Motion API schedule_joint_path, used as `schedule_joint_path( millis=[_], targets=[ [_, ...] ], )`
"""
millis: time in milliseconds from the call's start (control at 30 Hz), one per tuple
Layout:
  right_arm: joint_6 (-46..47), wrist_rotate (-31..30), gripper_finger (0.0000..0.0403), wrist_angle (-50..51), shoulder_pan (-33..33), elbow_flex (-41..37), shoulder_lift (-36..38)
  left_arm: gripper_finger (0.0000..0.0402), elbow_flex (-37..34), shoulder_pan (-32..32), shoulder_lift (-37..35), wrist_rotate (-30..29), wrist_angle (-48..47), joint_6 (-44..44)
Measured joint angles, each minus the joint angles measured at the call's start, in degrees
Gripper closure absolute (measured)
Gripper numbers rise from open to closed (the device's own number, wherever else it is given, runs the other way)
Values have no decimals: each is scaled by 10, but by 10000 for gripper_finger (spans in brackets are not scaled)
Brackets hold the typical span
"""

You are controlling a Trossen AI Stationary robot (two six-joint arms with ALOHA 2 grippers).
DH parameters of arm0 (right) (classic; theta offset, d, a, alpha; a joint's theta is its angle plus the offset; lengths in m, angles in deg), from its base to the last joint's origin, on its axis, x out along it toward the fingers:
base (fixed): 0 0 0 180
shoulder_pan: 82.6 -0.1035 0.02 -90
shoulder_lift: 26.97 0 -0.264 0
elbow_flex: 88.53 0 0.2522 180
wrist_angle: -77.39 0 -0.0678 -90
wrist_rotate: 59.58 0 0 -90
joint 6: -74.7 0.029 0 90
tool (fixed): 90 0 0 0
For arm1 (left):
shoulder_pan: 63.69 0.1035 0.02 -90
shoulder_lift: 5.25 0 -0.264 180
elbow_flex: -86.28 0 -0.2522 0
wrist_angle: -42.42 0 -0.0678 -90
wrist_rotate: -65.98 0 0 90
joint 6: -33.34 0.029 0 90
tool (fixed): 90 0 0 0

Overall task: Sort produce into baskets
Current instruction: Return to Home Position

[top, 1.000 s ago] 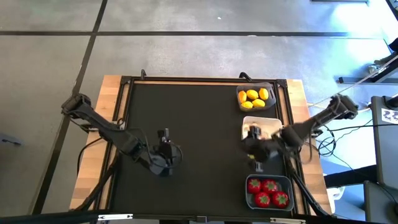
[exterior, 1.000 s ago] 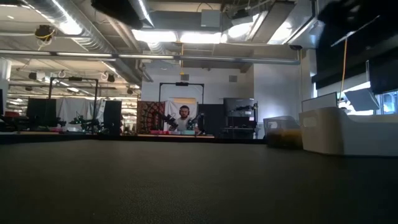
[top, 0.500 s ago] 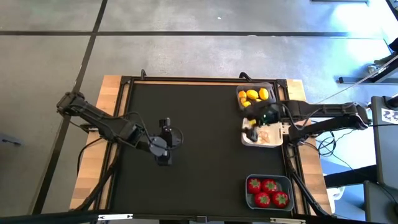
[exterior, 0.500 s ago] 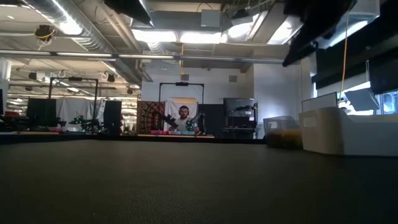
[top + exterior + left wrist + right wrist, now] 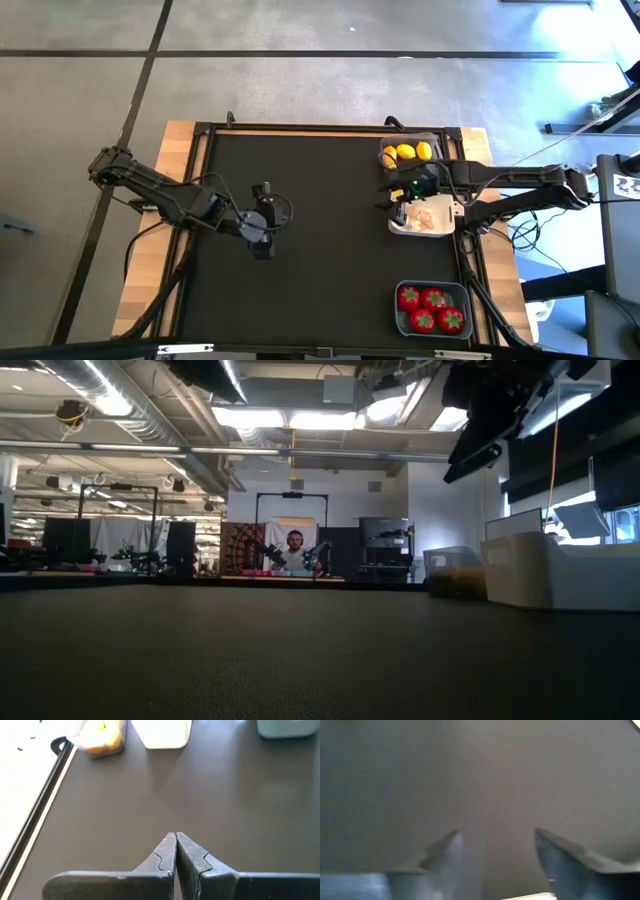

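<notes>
High view | left hand (image 5: 176,842) pressed together, mid-table | right hand (image 5: 496,832) spread, near white basket (image 5: 416,231)

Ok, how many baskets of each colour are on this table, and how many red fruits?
Dark grey rounded plastic basket: 1
White rounded plastic basket: 1
Blue-grey rounded plastic basket: 1
Red round fruits with green tops, all in the blue-grey one: 4
Total: 3 baskets and 4 red fruits, 7 things.
</notes>
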Motion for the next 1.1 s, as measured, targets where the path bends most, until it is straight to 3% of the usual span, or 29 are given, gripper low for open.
schedule_joint_path(
  millis=[67,200,233,467,767,900,1100],
  targets=[
    [-19,6,190,1,-6,0,0,399,0,0,-3,0,-12,-1],
    [-62,30,362,1,-7,-3,25,400,-1,0,-23,0,-29,-10],
    [-69,37,381,-9,-6,-9,36,400,-4,0,-28,0,-26,-10],
    [-115,70,353,-125,-6,-89,146,401,-116,3,-122,6,54,-10],
    [-106,110,381,-242,-6,-198,303,398,-285,19,-289,39,229,44],
    [-69,91,386,-259,-7,-265,382,392,-327,19,-345,5,263,48],
    [15,35,386,-321,-6,-360,475,393,-338,19,-387,-14,223,40]
  ],
)
